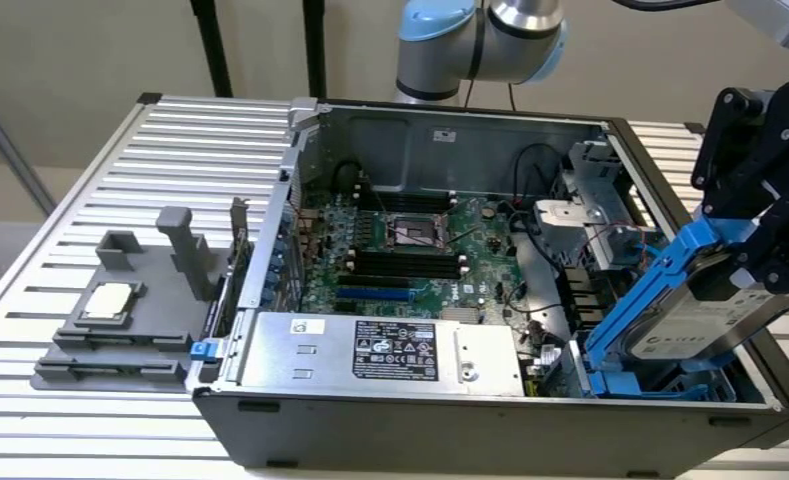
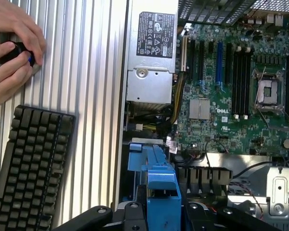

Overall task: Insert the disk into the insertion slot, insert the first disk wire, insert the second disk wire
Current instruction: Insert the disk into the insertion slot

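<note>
The hand (image 1: 765,262) is clamped on the disk (image 1: 694,318), gripping its upper end. The disk hangs steeply tilted, its lower end down at the blue rails of the insertion slot (image 1: 641,385). That slot sits in the corner of the open computer case (image 1: 501,425) on the exterior view's right, close to that edge of the surface (image 1: 167,130). The disk isn't seated; it leans rather than lying flat in the bay. The risk, I'd say, is that at this angle the blue carrier catches on a rail or tab and jams, or twists in the grip. Loose wires (image 1: 617,240) just beyond the bay could get pinched underneath.
</note>
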`<state>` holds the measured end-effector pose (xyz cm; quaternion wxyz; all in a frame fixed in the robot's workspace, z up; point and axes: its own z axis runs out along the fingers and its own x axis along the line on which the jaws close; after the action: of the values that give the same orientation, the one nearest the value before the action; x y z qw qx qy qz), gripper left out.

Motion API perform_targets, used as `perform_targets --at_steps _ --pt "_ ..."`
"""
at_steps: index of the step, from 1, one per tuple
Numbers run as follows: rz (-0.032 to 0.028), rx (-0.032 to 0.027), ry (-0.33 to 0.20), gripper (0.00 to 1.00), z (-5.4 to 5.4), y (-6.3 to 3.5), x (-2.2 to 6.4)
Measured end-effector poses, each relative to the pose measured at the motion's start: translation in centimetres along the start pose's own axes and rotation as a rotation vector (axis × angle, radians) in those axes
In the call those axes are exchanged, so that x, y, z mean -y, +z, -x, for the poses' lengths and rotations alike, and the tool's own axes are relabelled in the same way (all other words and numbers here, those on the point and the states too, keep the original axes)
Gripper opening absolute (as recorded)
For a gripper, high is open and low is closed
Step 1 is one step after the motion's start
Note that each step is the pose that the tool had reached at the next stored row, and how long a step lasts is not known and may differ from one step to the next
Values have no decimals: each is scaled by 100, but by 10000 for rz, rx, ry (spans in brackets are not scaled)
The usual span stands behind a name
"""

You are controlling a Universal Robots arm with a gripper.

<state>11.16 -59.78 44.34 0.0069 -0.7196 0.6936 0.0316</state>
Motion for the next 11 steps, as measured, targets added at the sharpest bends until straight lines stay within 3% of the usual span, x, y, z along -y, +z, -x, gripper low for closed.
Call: perform_targets --at_steps 11 --pt "5 -5 -86 32 35 3 0"
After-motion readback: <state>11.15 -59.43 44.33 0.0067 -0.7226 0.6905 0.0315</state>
